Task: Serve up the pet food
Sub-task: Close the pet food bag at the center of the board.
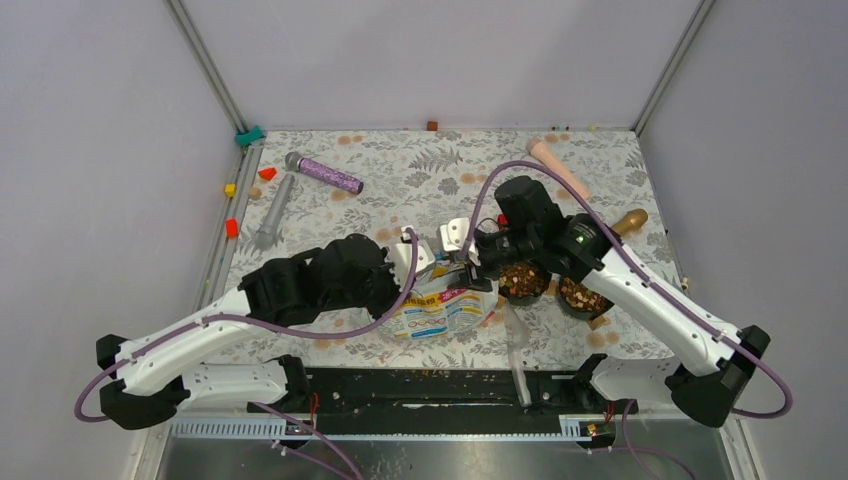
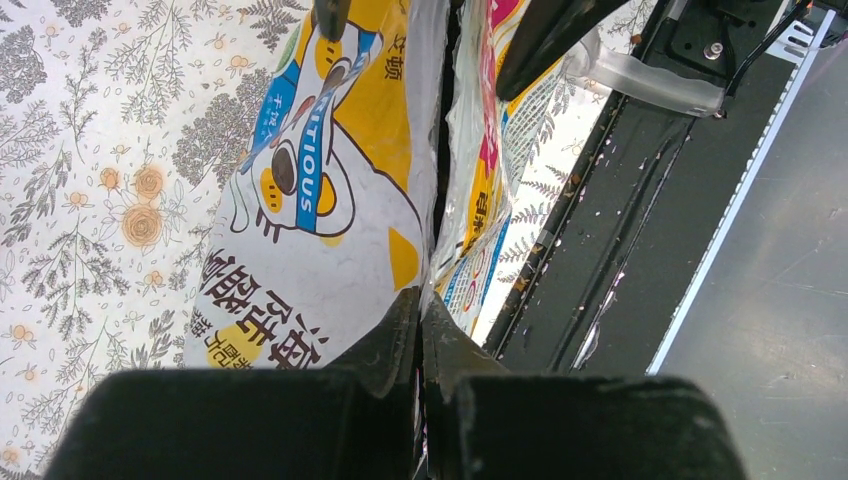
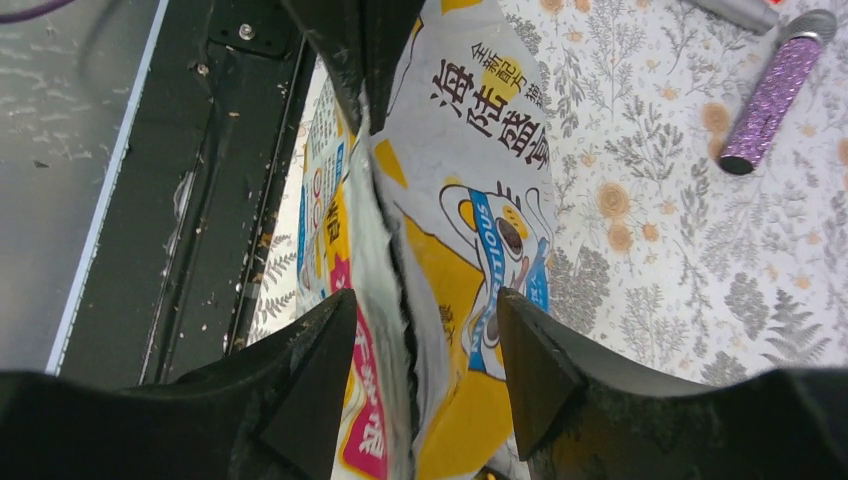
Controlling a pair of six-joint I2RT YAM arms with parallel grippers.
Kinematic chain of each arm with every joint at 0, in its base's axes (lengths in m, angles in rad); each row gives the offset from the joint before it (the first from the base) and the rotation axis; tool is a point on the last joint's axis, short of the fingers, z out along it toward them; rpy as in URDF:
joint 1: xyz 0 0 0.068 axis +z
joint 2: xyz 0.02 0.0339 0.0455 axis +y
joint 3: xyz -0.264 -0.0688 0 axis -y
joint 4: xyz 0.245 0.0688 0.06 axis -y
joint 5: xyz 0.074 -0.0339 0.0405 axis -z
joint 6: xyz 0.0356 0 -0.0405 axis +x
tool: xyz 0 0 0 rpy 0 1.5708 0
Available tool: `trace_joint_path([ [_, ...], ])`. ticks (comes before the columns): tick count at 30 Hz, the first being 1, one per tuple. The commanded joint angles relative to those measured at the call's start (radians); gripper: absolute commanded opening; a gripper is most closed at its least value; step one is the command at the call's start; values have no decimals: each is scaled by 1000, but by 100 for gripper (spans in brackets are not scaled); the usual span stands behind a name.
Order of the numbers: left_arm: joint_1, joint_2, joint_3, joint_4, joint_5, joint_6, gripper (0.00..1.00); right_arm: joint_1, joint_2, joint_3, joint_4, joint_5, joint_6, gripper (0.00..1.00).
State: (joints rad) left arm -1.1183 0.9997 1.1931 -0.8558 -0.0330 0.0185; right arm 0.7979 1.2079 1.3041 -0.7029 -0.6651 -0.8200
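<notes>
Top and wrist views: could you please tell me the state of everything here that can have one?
Pet food bag: mouth slightly parted.
Left gripper: shut on the bag's edge.
Right gripper: open, astride the bag's edge.
Left bowl: full of kibble.
Right bowl: full of kibble.

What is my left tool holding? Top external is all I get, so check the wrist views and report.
Observer: The left wrist view shows the left tool shut, pinching an edge of the cat-print bag.
Operator: Now give me the right tool.
Observer: In the right wrist view the right tool is open, its fingers spread to either side of the bag's edge.
Operator: Tell me whether the bag is open.
Observer: Its mouth is parted only to a narrow dark slit in the left wrist view.
</notes>
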Motion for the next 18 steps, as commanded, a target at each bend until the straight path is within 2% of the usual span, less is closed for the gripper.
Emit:
trace_joint_path([
  [1, 4, -48, 15, 156, -29, -14, 0, 17, 59, 51, 80, -36, 97, 60],
  [5, 5, -33, 18, 156, -41, -14, 0, 26, 91, 87, -6, -61, 60, 50],
  [7, 5, -26, 22, 157, -47, -14, 0, 37, 106, 109, -59, -65, 28, 42],
  [9, 5, -23, 23, 157, -57, -42, 0, 41, 119, 130, -78, -60, 33, 30],
  [10, 5, -22, 23, 157, -60, -45, 0, 41, 126, 137, -84, -57, 38, 22],
  [11, 5, -22, 23, 160, -65, -48, 0, 41, 131, 144, -89, -56, 42, 7],
  [12, 5, -22, 21, 162, -72, -50, 0, 40, 133, 151, -92, -58, 52, 0],
  [15, 5, -16, 17, 163, -93, -51, 0, 43, 129, 158, -72, -55, 97, 0],
  [16, 5, -10, 16, 162, -104, -51, 5, 42, 117, 154, -50, -45, 125, 0],
  [17, 5, -5, 15, 159, -108, -51, 18, 42, 111, 148, -22, -32, 151, 0],
  [18, 5, 3, 13, 158, -110, -50, 27, 42, 101, 140, -4, -22, 171, 0],
])
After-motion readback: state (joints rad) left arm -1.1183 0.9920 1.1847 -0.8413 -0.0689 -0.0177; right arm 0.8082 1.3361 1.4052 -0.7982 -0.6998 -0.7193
